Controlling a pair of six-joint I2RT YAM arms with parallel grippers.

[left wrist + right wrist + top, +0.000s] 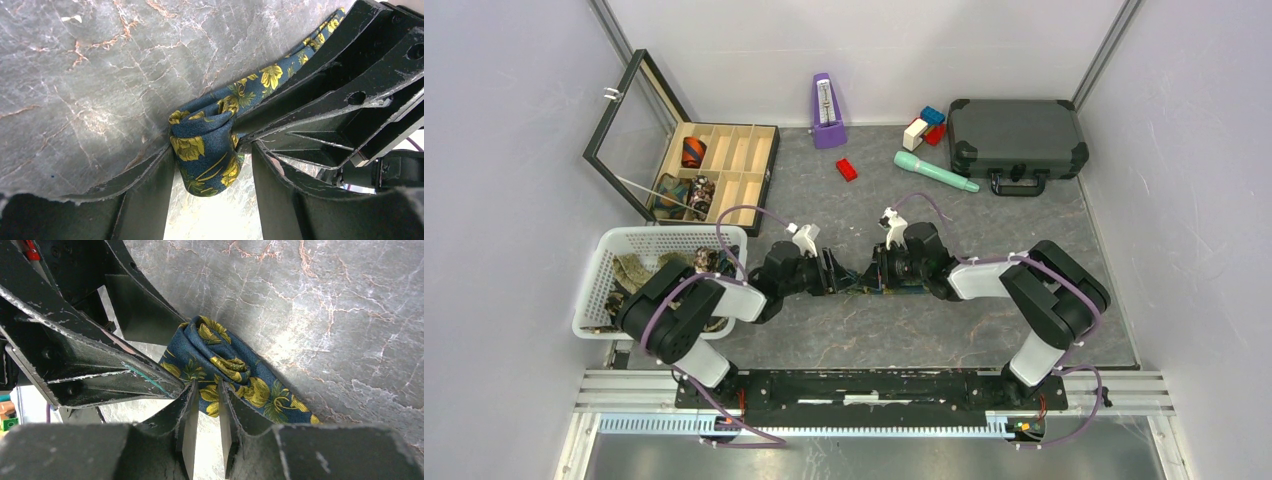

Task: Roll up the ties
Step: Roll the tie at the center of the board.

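A navy tie with yellow flowers (200,135) lies on the grey marbled table, one end wound into a small coil. Its loose tail (272,77) runs off toward the upper right. My left gripper (207,147) is closing its jaws around the coil, one finger on each side. In the right wrist view the coil (220,355) sits just beyond my right gripper (206,387), whose nearly closed jaws pinch a fold of the tie. In the top view both grippers, left (836,274) and right (876,274), meet tip to tip at the table's middle.
A white basket (664,237) with loose ties stands at the left. An open wooden compartment box (744,150) with rolled ties stands behind it. A red block (847,169), teal tool (934,171), purple metronome (827,112) and black case (1016,140) lie at the back.
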